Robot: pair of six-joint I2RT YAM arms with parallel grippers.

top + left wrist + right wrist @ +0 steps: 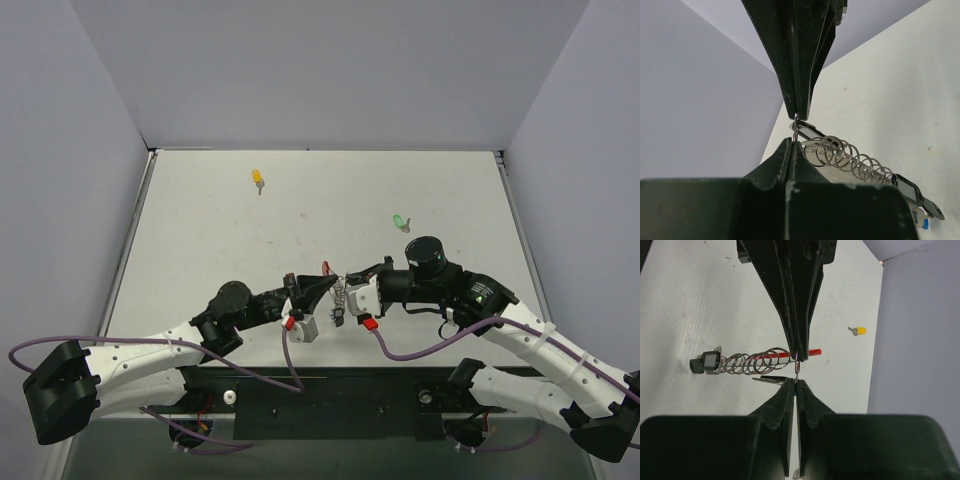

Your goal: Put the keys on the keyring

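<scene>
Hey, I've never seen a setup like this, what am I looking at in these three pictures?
Two robot arms, left and right, are bolted at the near edge of a white table. One picture looks down from above; the other two come from a camera on each wrist. A yellow key and a green key lie loose on the table. The left end effector and the right end effector are both shut on the keyring, a chain of wire rings with a red tag, held between them.

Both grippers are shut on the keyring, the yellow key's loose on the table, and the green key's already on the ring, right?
No: the green key also lies loose on the table, apart from the keyring, as the top external view shows. The rest stands.
</scene>
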